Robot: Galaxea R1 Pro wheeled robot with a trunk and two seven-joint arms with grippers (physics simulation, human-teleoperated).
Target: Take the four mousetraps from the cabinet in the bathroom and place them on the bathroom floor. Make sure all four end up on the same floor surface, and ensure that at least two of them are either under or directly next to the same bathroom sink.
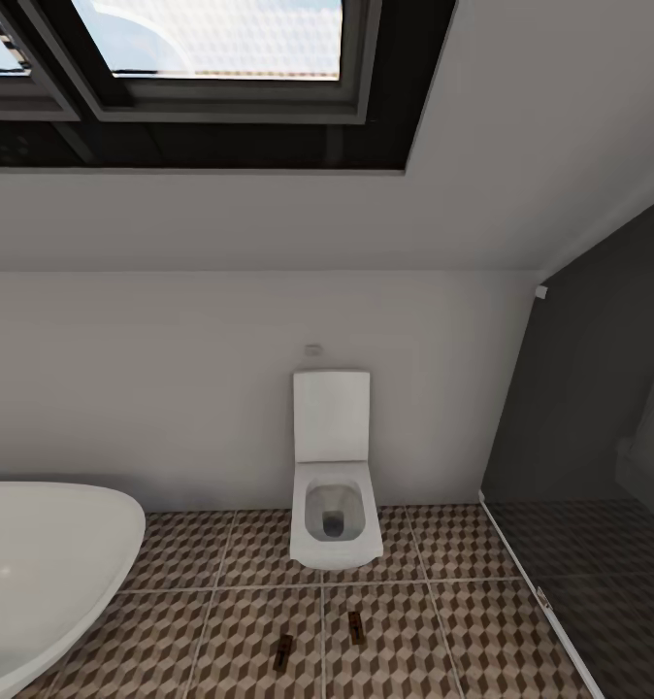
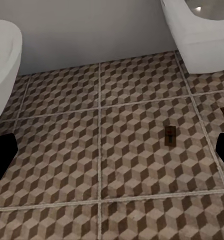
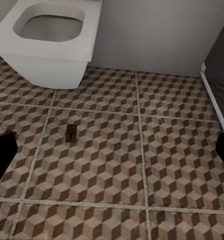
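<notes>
I see two small flat wooden mousetraps lying on the bathroom floor [image 1: 434,621], whose large square tiles carry a brown-and-beige cube pattern with pale grout lines. From my head camera, one mousetrap [image 1: 284,650] sits nearer me and the other mousetrap [image 1: 356,628] just beyond it, both in front of the boxy white wall-hung toilet [image 1: 334,524] with its lid raised. They are well apart from each other, on neighbouring tiles, with a grout line between them. Each board is dark brown, thin and rectangular; its wire parts are too small to make out.

At the left, the rounded white bathtub [image 1: 46,563] bulges smoothly over the tiles. At the right stands a dark glass shower panel [image 1: 579,427] on a pale sill. Above, a black-framed skylight [image 1: 220,87] is set in the sloped white ceiling.

Left claw [image 2: 112,152]: fingertips wide apart, holding nothing. Right claw [image 3: 112,155]: likewise spread and empty.
</notes>
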